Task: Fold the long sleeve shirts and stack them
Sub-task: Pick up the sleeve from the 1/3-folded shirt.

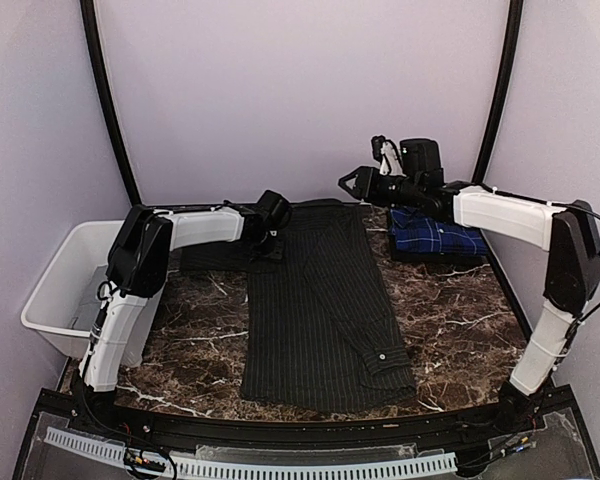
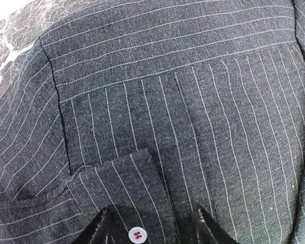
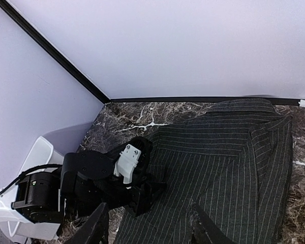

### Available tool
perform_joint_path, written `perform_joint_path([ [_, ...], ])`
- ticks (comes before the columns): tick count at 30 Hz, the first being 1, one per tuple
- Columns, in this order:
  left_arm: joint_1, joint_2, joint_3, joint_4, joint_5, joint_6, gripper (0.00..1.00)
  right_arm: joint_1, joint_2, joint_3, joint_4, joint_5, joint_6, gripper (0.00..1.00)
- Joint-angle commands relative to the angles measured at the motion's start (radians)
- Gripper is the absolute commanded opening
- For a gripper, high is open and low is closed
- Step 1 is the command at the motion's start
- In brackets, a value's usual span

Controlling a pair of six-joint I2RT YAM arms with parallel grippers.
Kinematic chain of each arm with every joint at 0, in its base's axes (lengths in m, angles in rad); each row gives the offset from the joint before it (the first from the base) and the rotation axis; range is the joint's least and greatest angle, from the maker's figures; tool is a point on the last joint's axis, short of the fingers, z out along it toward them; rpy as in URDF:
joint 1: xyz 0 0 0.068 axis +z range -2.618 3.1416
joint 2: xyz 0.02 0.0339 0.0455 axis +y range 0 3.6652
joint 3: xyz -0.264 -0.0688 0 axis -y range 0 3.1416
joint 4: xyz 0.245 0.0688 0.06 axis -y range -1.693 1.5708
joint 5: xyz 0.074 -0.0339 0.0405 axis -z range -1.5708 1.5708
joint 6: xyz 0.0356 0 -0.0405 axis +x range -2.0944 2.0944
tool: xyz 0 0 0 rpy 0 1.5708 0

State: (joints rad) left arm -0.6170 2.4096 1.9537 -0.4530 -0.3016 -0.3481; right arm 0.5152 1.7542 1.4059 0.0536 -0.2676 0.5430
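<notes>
The black pinstriped long sleeve shirt (image 1: 320, 310) lies flat down the middle of the marble table, only partly folded, with its left sleeve still sticking out to the left. My left gripper (image 1: 270, 248) sits low at its far left edge. In the left wrist view the left gripper (image 2: 152, 229) is open, and a cuff with a white button (image 2: 136, 234) lies loose between its fingertips on the shirt (image 2: 193, 101). My right gripper (image 1: 348, 183) hovers open above the collar end. In its own view the right gripper (image 3: 150, 229) holds nothing over the shirt (image 3: 229, 168). The blue plaid shirt (image 1: 435, 238) lies folded at the back right.
A white plastic bin (image 1: 55, 290) stands off the table's left edge, beside the left arm. Purple walls close in the back and both sides. The left arm's wrist (image 3: 91, 178) lies low across the table's back left part. Another buttoned cuff (image 1: 380, 355) rests on the shirt's near right.
</notes>
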Motion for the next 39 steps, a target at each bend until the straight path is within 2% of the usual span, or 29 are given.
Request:
perform_joint_path([
  [1, 0.009, 0.003, 0.021, 0.006, 0.015, 0.004, 0.49, 0.012, -0.071, -0.058, 0.033, 0.044, -0.021, 0.49],
  [18, 0.023, -0.028, 0.032, 0.010, 0.021, 0.041, 0.00, 0.023, -0.113, -0.123, -0.001, 0.044, -0.030, 0.48],
  [26, 0.023, -0.103, -0.002, 0.023, 0.072, 0.066, 0.00, 0.031, -0.100, -0.138, -0.012, 0.014, -0.037, 0.50],
  [33, 0.023, -0.260, -0.117, 0.109, 0.267, 0.095, 0.00, 0.053, -0.035, -0.114, -0.016, -0.036, -0.032, 0.56],
  [39, 0.023, -0.380, -0.249, 0.183, 0.424, 0.097, 0.00, 0.092, 0.037, -0.078, 0.010, -0.042, 0.010, 0.65],
])
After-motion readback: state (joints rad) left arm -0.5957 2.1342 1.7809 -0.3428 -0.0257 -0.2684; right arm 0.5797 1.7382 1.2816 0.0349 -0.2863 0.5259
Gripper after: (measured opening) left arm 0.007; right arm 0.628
